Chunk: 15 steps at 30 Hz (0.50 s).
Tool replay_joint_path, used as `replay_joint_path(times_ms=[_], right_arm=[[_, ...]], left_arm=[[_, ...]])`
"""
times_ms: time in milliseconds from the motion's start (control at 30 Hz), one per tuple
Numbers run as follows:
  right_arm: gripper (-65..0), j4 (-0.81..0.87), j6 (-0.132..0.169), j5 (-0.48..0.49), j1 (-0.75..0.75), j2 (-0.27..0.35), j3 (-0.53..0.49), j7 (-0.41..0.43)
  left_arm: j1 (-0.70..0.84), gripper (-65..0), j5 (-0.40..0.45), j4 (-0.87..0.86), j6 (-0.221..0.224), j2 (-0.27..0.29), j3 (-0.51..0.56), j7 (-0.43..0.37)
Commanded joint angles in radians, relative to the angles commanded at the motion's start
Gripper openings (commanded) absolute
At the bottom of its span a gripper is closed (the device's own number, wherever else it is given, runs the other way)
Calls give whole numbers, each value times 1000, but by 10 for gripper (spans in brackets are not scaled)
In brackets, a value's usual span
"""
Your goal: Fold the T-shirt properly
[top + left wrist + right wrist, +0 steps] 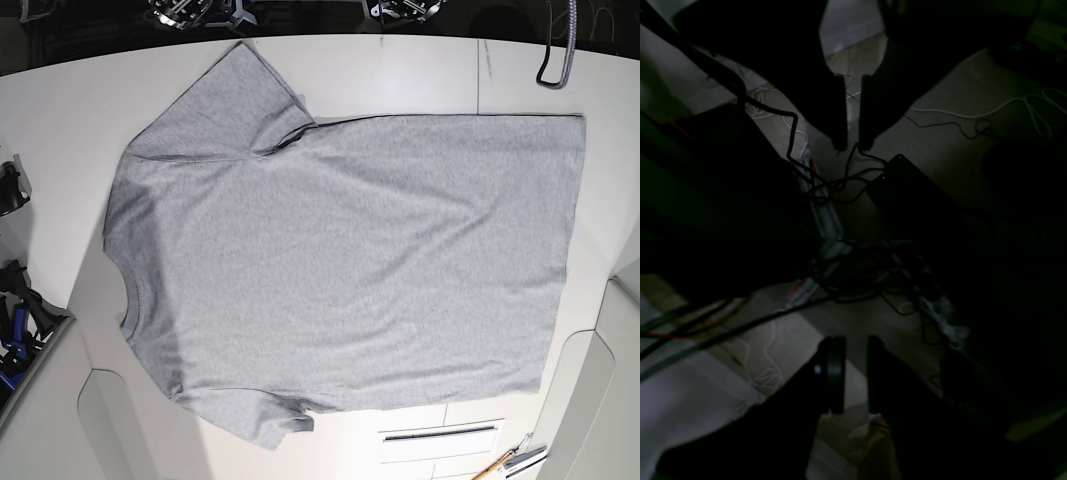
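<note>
The T-shirt (350, 260) lies flat on the white table (420, 70), plain grey side up, with no lettering showing. Its ribbed neck (125, 290) points left and its hem runs along the right. One sleeve (225, 105) lies at the top left, the other (265, 420) at the bottom. Neither gripper shows in the base view. My left gripper (852, 146) and right gripper (856, 340) hang over a dim floor away from the shirt. Each has its jaws a narrow gap apart with nothing between them.
Cables (793, 133) and a black box (907, 186) lie on the floor under the left gripper. A tangle of cables (873, 280) lies beyond the right gripper. A grey hose (555, 60) hangs over the table's top right. Tools (515, 462) lie at the bottom right.
</note>
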Motion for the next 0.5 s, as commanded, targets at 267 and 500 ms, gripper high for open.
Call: replay_joint_path(times_ms=[267, 500], right_arm=[[-544, 0, 8, 5, -3, 16, 0, 0], [-544, 3, 12, 70, -5, 55, 0, 0]], left_arm=[[12, -548, 25, 33, 0, -8, 0, 83], [111, -548, 33, 199, 0, -82, 0, 84]])
